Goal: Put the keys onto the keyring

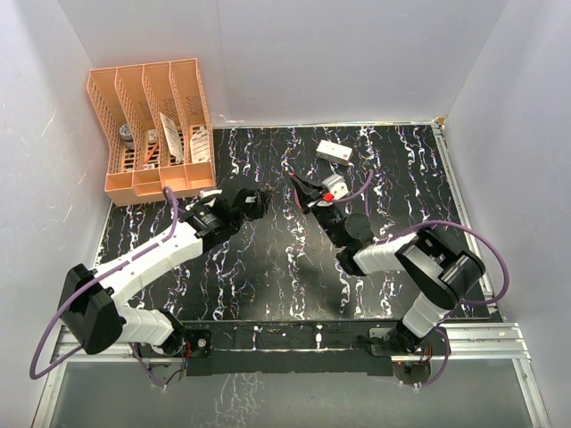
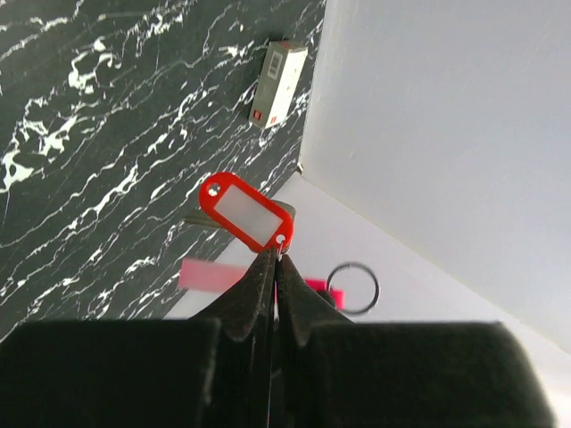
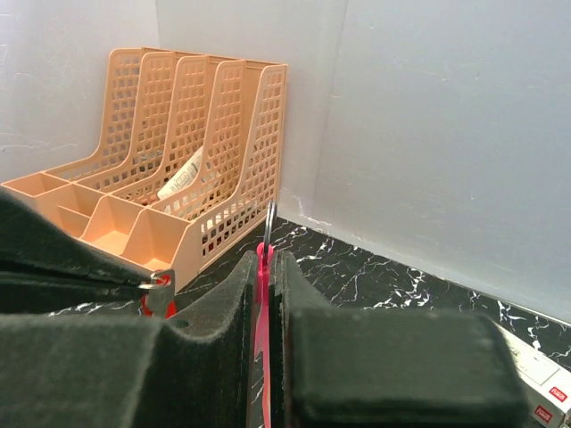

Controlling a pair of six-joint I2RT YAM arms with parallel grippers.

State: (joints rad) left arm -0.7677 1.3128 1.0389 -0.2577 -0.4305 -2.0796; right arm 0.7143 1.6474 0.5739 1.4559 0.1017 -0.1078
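Note:
My left gripper (image 2: 276,259) (image 1: 265,198) is shut on the small wire loop of the keys (image 2: 245,209). I see a red-framed head with a white face and a pale metal piece behind it. My right gripper (image 3: 268,255) (image 1: 306,187) is shut on the keyring's pink tag (image 3: 261,266). The thin metal ring (image 3: 268,218) stands edge-on above its fingertips. From the left wrist the ring (image 2: 352,262) shows as a full circle just right of my shut fingers, with the pink tag (image 2: 207,275) crossing behind them. The keys (image 3: 156,294) hang just left of the right gripper, apart from the ring.
A white rectangular box with red marks (image 1: 335,153) (image 2: 279,82) (image 3: 535,366) lies on the black marbled table near the back wall. An orange slotted organizer (image 1: 152,129) (image 3: 178,169) stands at the back left. White walls close in the table.

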